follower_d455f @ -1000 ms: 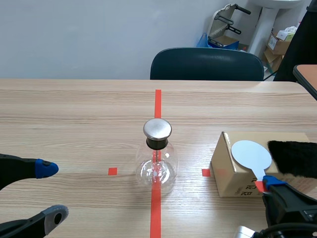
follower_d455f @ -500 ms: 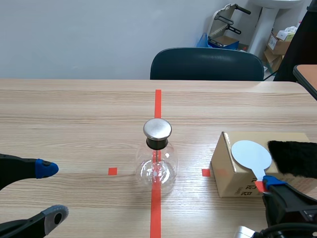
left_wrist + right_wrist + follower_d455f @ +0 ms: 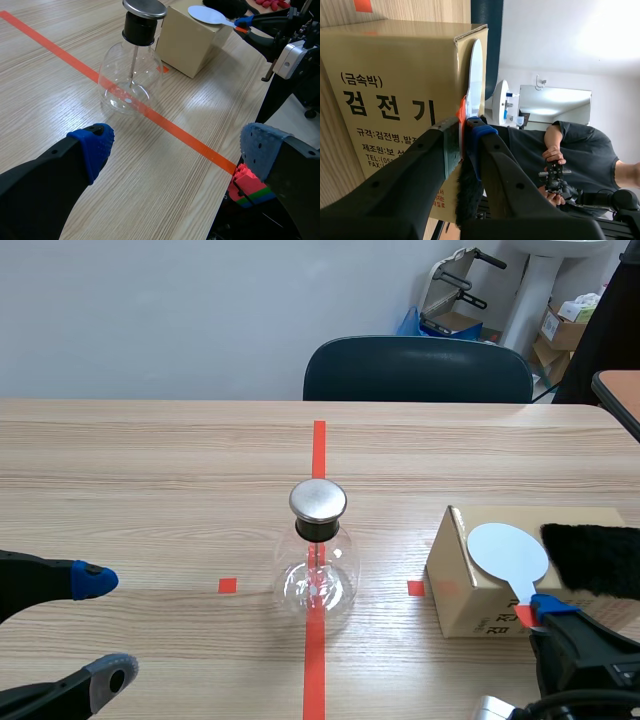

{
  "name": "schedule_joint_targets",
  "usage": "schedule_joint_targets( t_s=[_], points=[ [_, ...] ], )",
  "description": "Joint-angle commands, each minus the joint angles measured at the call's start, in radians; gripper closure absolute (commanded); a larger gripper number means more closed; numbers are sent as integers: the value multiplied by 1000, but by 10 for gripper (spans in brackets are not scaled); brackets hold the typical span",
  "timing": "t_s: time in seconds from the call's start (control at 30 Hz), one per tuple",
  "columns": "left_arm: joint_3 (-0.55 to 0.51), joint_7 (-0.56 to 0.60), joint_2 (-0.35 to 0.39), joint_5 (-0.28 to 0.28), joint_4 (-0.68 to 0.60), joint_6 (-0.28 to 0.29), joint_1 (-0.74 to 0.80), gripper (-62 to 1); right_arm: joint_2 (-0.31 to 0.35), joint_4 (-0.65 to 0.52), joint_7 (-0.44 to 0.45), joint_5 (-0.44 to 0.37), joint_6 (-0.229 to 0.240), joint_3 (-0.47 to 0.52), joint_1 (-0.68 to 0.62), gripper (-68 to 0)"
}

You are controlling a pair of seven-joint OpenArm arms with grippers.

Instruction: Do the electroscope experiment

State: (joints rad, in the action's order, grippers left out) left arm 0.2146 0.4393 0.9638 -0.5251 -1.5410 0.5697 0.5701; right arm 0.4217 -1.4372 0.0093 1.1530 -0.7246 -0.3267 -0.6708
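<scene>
The thin paddle is held by its handle in the closed right tool, against the box. It is judged light and bendy, best held by the handle. The glass bottle, beside the box, is judged easily broken. The left tool is spread wide, holding nothing.

Tally:
- glass electroscope flask: one, mid-table.
- cardboard box: one, at the flask's 3 o'clock.
- pale blue disc paddle: one, at the box.
- black fur pad: one, at the box.
- dark chair: one, at 12 o'clock.
</scene>
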Motion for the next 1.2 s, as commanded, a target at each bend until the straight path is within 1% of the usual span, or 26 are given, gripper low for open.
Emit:
schedule_joint_targets(
  t_s=[0.0,0.67,0.97,1.07,1.17],
  points=[
    [-8,14,-10,-10,-23,1,-5,-542,7,-21,-4,3,-58,8,9,-11],
    [-8,14,-10,-10,-23,-2,-5,-542,7,-21,-4,3,-58,8,9,-11],
    [-8,13,-10,-2,-23,-6,-5,-542,7,-21,-4,3,-58,8,9,-11],
    [-8,13,-10,12,-23,-6,-5,-542,7,-21,-4,3,-58,8,9,-11],
    [-8,13,-10,13,-23,-9,-5,-542,7,-21,-4,3,-58,8,9,-11]
  ],
)
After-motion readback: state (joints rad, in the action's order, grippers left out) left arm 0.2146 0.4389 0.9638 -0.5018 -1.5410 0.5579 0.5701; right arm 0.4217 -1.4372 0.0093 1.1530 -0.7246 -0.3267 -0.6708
